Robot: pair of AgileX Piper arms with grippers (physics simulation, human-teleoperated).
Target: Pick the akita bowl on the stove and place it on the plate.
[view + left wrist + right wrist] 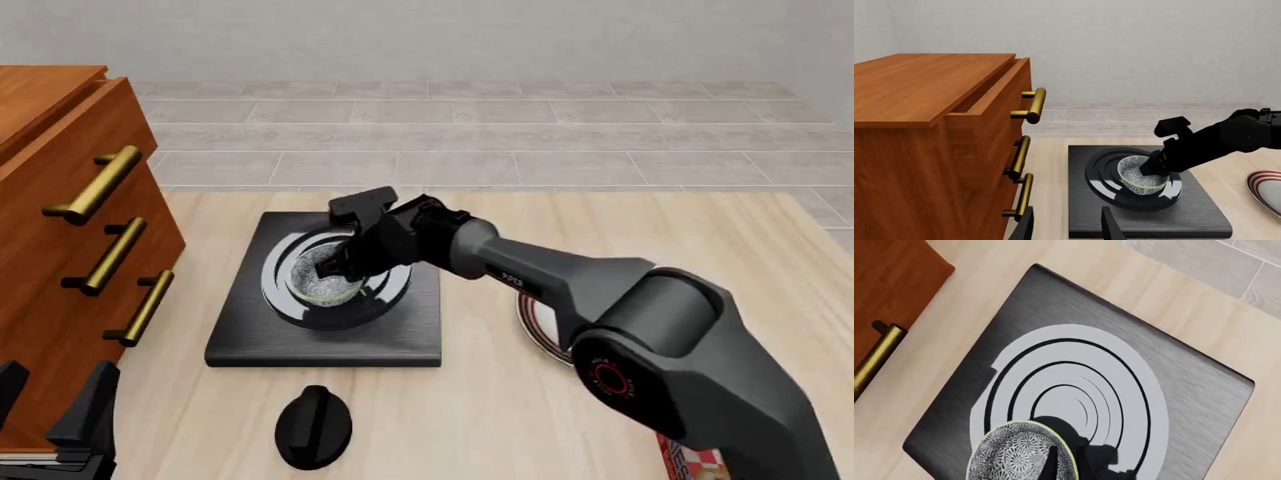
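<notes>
The akita bowl (318, 282) sits on the burner rings of the black stove (240, 335); it also shows in the left wrist view (1141, 176) and the right wrist view (1014, 457). My right gripper (342, 264) reaches down at the bowl's rim. One finger (1050, 464) is inside the bowl and the other is outside the wall. How tightly they press is not visible. The plate (537, 325) lies right of the stove, mostly hidden under the right arm; its red-ringed edge (1262, 186) shows in the left wrist view. My left gripper (51, 405) hangs open near the front left corner.
A wooden cabinet (60, 250) with brass handles stands left of the stove, its top drawer slightly pulled out. A black round knob (311, 427) lies on the table in front of the stove. The right arm (587, 290) spans the table's middle.
</notes>
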